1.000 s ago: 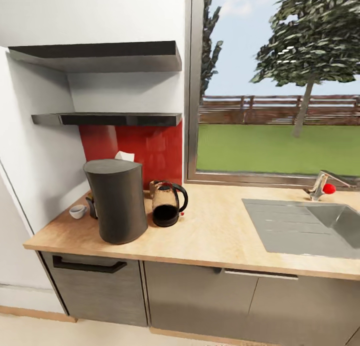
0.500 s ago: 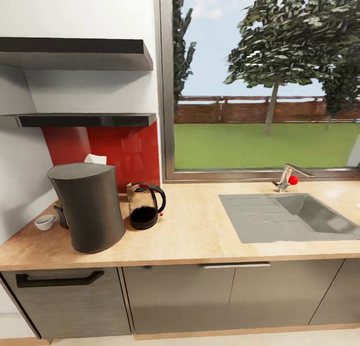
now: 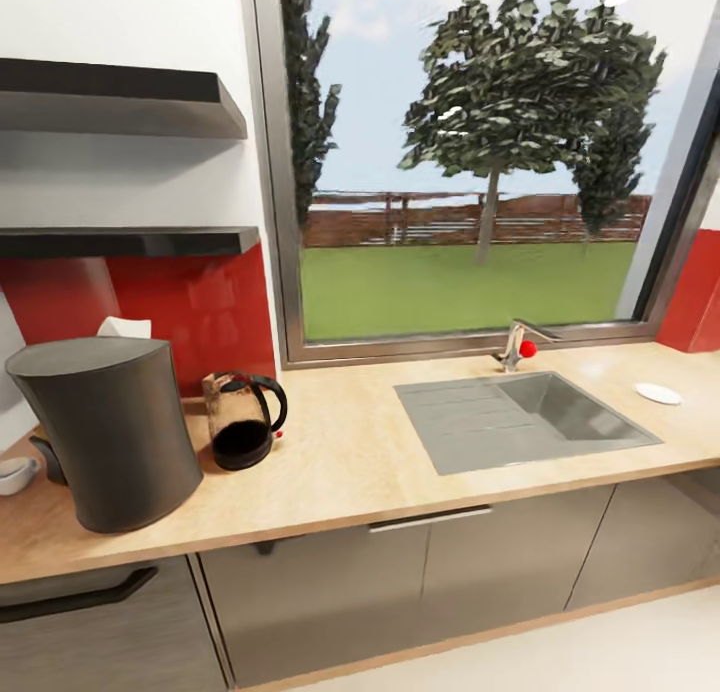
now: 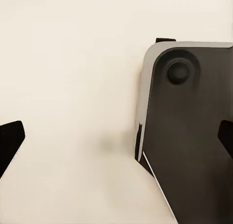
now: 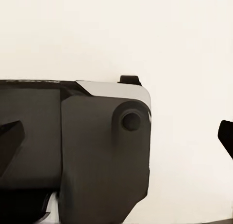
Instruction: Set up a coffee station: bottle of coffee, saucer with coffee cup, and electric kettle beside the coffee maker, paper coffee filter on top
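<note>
Up on the long countertop (image 3: 400, 462), a light tan wood-look slab, the coffee maker (image 3: 108, 428) stands near the left end as a big matte dark-grey drum, slightly waisted, with a flat top. Just beside it, toward the window, sits the electric kettle (image 3: 240, 420), rounded clear glass with a black loop handle, black lid and dark lower part. A pale cream paper coffee filter (image 3: 122, 327) peeks up behind the drum's top edge; whether it touches the top cannot be told. At the far left edge the small white coffee cup (image 3: 16, 474) shows on the counter, partly cut off by the frame, and a small dark shape sits between it and the drum, too hidden to name. The steel sink (image 3: 530, 419) is sunk into the counter with a ribbed drainer and a tap (image 3: 515, 344) bearing a red knob. Well apart from the drum, beyond the sink at the right end, lies the saucer (image 3: 658, 393), a flat round white disc. Two glossy black slabs of kitchen shelf (image 3: 130, 240) hang above a red glossy backsplash (image 3: 215, 307). Both wrist views look down on a plain cream floor and the robot's dark base with its grey rounded edge; the left gripper (image 4: 116, 139) and right gripper (image 5: 119, 134) have dark fingertips at opposite edges of the frame, spread wide with nothing between.
</note>
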